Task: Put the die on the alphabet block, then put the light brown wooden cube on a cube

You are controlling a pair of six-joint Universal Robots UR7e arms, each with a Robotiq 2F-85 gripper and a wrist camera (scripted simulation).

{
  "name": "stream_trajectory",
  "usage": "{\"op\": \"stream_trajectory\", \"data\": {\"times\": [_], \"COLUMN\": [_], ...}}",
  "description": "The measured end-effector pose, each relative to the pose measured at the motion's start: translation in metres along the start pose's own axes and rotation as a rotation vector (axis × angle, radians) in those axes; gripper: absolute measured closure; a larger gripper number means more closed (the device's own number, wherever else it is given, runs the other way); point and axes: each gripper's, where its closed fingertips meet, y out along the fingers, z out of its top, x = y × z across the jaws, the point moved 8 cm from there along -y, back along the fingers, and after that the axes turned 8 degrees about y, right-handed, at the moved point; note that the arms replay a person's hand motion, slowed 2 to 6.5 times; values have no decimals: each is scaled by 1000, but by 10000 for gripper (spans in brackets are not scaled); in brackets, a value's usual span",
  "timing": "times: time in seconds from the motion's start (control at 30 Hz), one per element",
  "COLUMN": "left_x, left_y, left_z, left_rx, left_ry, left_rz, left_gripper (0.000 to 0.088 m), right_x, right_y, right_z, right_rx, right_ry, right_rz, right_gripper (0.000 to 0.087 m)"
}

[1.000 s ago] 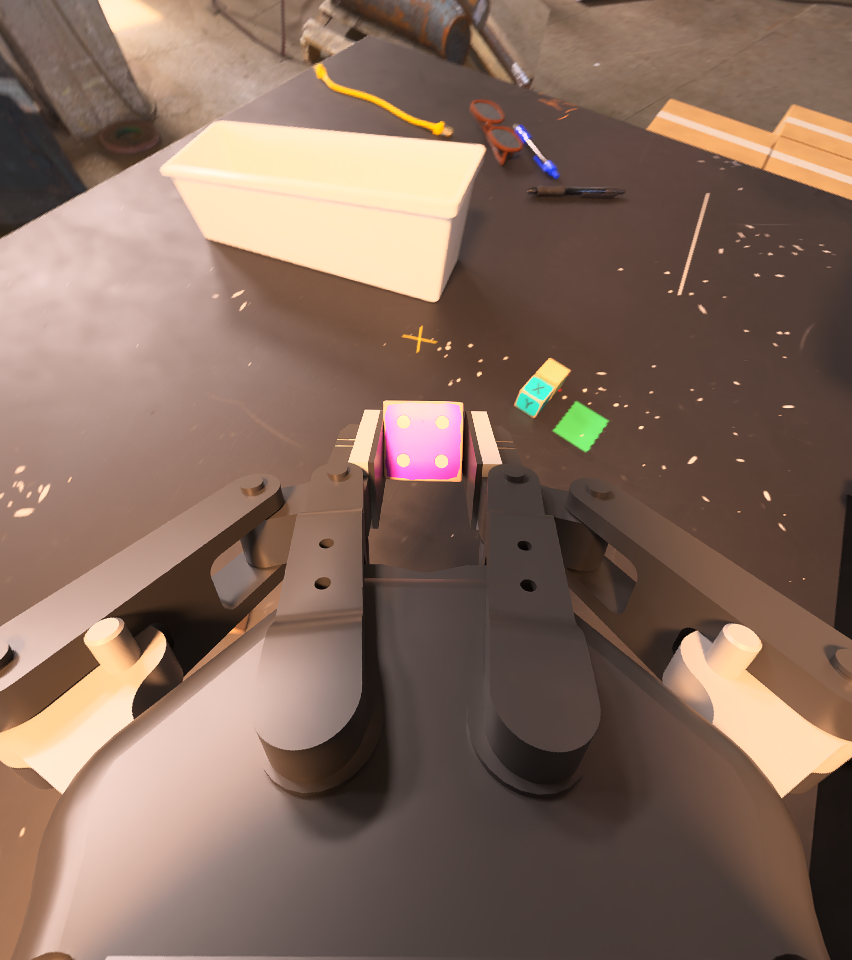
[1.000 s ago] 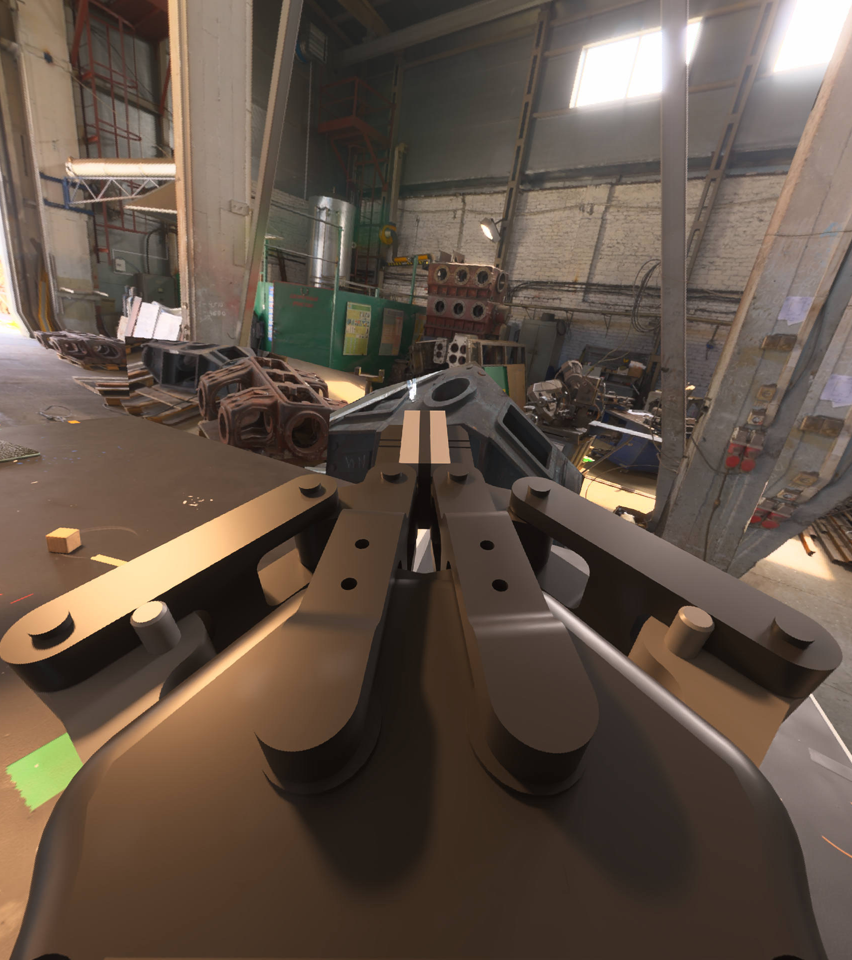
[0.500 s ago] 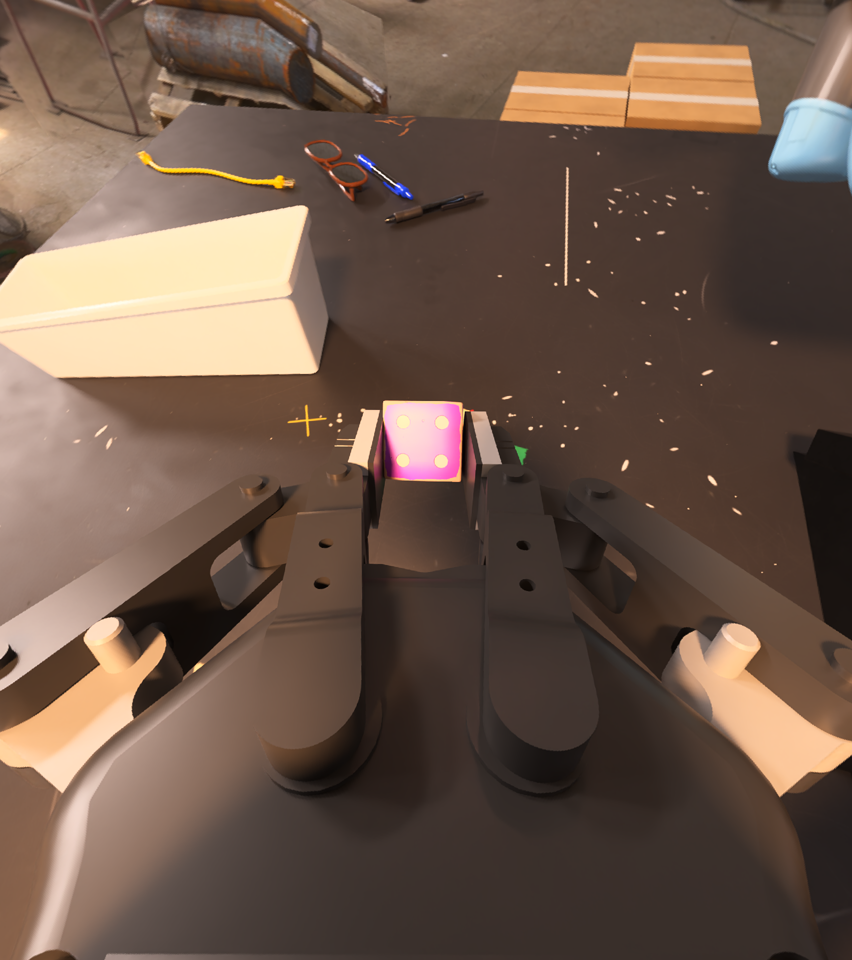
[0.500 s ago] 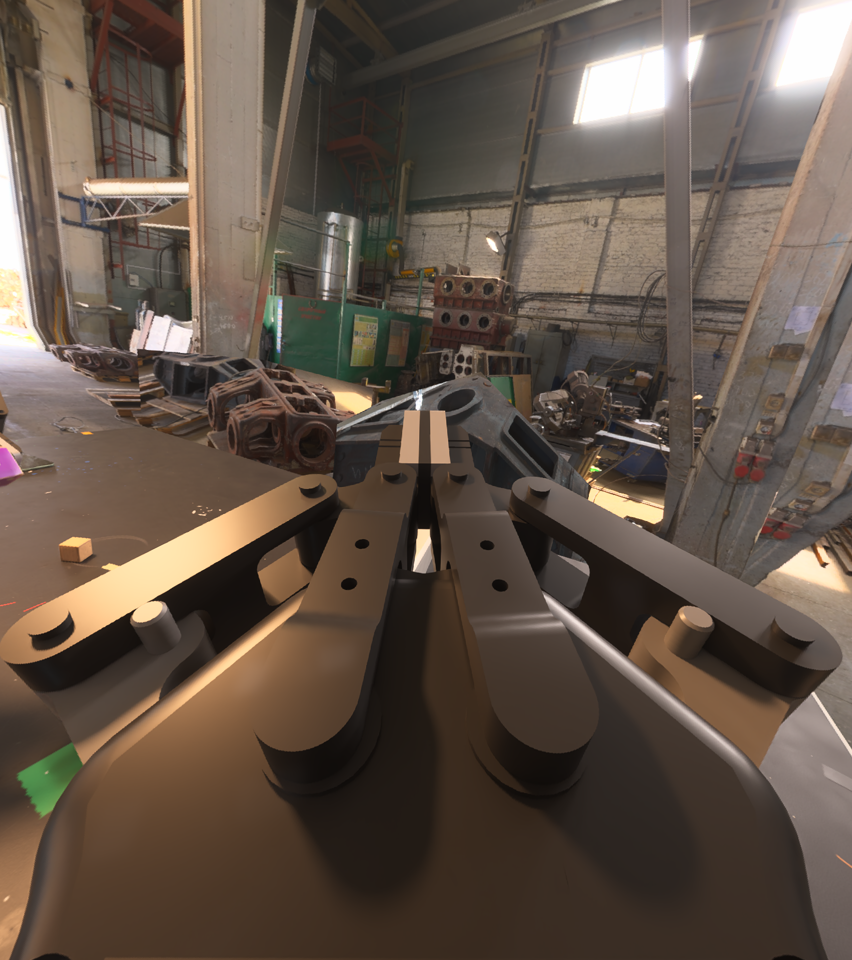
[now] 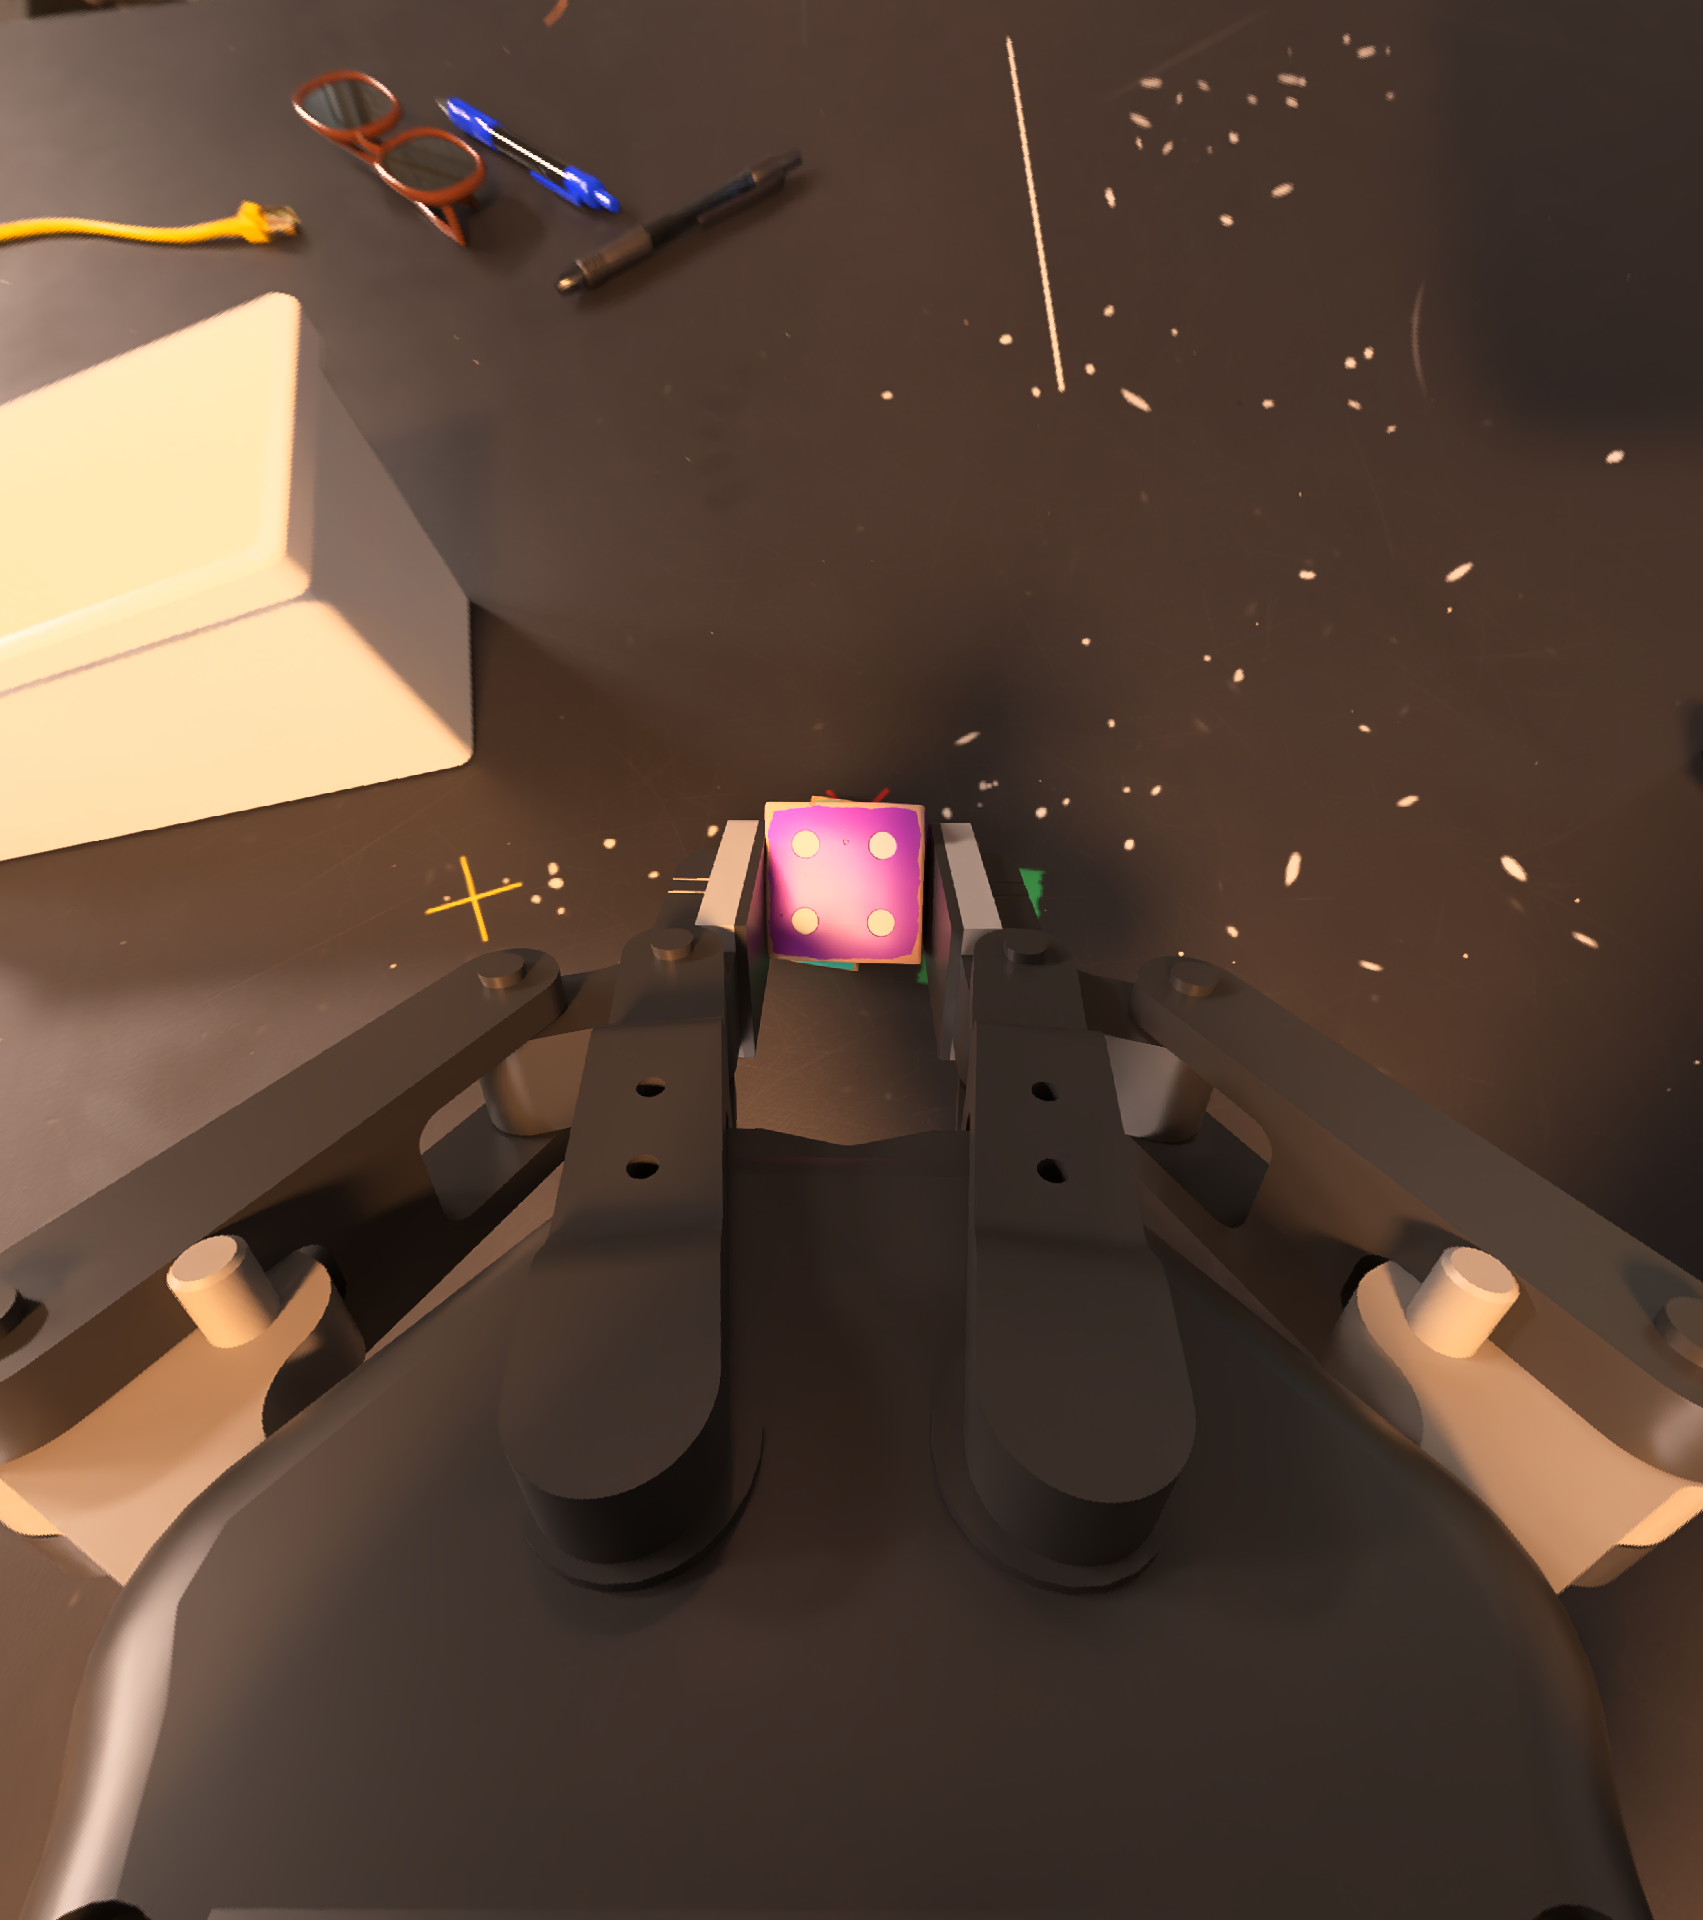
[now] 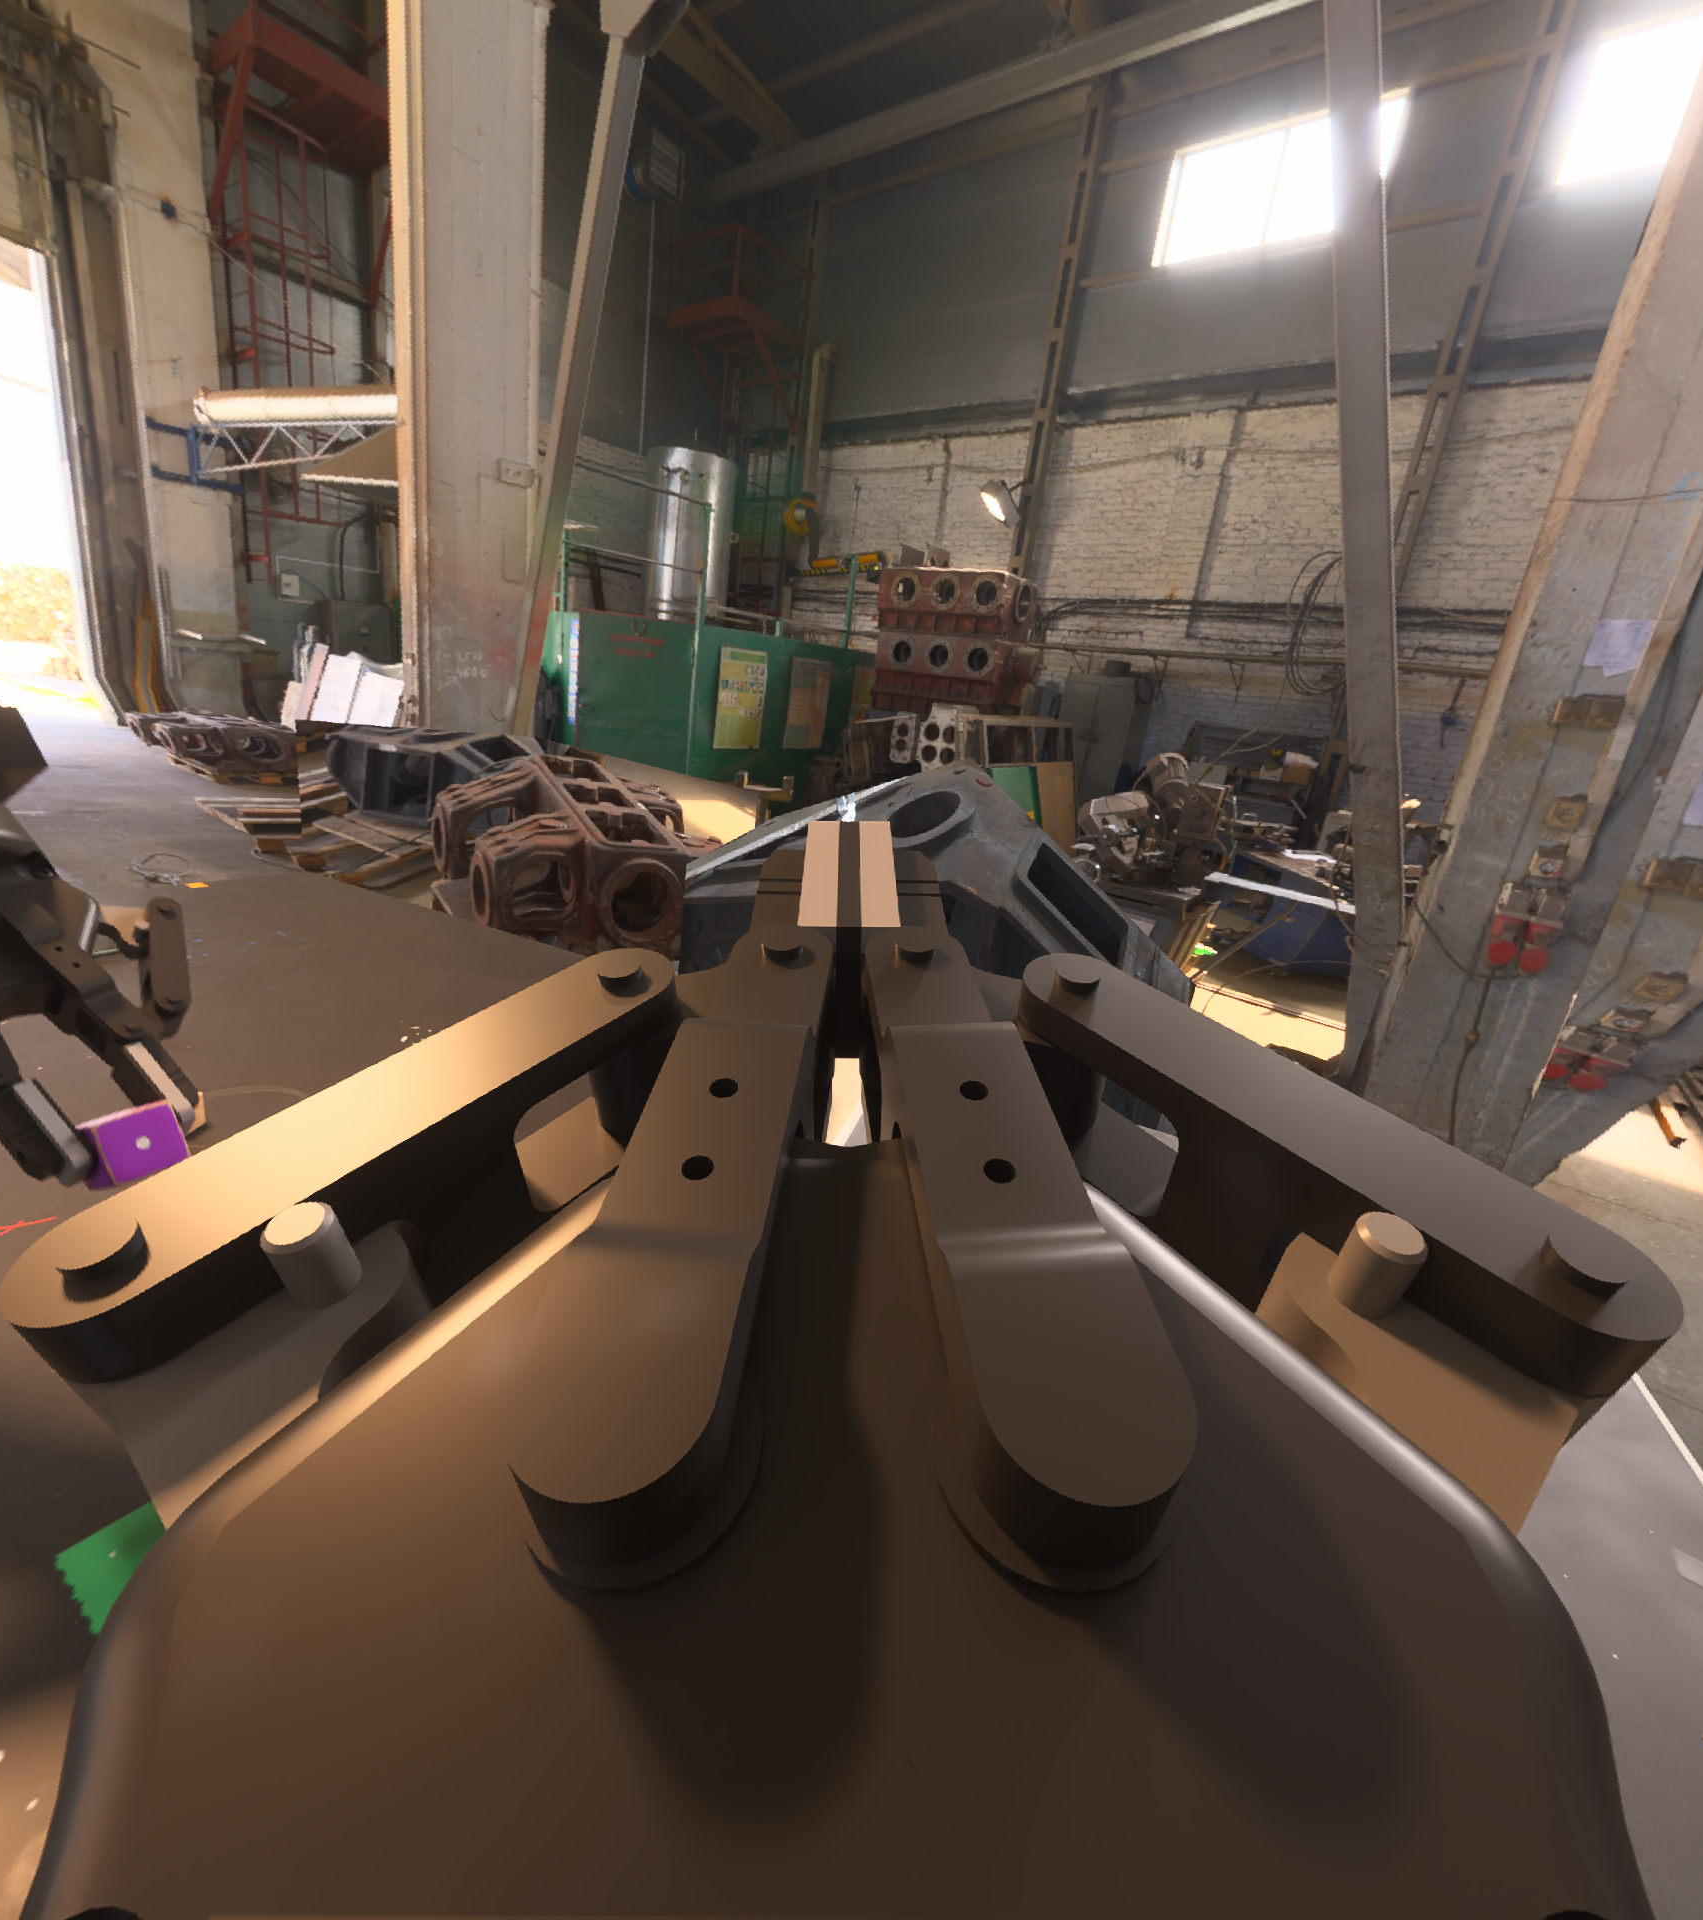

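Observation:
My left gripper (image 5: 847,864) is shut on the pink die (image 5: 845,883), whose four-dot face points at the camera. The die hangs in front of the alphabet block (image 5: 829,964). Only thin teal and tan edges of the block show around the die, and I cannot tell if the two touch. The right wrist view shows the left gripper (image 6: 114,1127) at the far left holding the die (image 6: 140,1143) low over the dark table (image 6: 327,997). My right gripper (image 6: 849,873) is shut and empty, pointing out over the table edge. The light brown wooden cube is not in view.
A white rectangular box (image 5: 151,623) stands to the left. Glasses (image 5: 390,156), a blue pen (image 5: 525,156), a black pen (image 5: 681,223) and a yellow cable (image 5: 99,229) lie at the far side. A green patch (image 5: 1032,888) lies beside the block, and also shows in the right wrist view (image 6: 104,1558).
My left gripper has carried the die sideways and down until it hides the alphabet block from the left wrist camera. It has come into the right wrist view at the left. The right gripper stays shut.

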Motion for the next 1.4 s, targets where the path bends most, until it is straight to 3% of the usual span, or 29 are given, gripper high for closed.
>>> {"op": "stream_trajectory", "data": {"times": [0.3, 0.67, 1.4], "left_x": [-3, -9, -14], "left_y": [43, 79, 98], "left_z": [-9, -26, -36], "left_rx": [-91, -196, -243], "left_ry": [19, 26, 35], "left_rz": [-123, -155, -175], "left_gripper": [613, 613, 613], "right_x": [0, -1, 1], "right_y": [-1, -2, -5], "right_z": [1, 3, 5], "right_rx": [10, 9, 31], "right_ry": [4, -6, 7], "right_rz": [4, 3, 8], "right_gripper": [874, 874, 874]}}
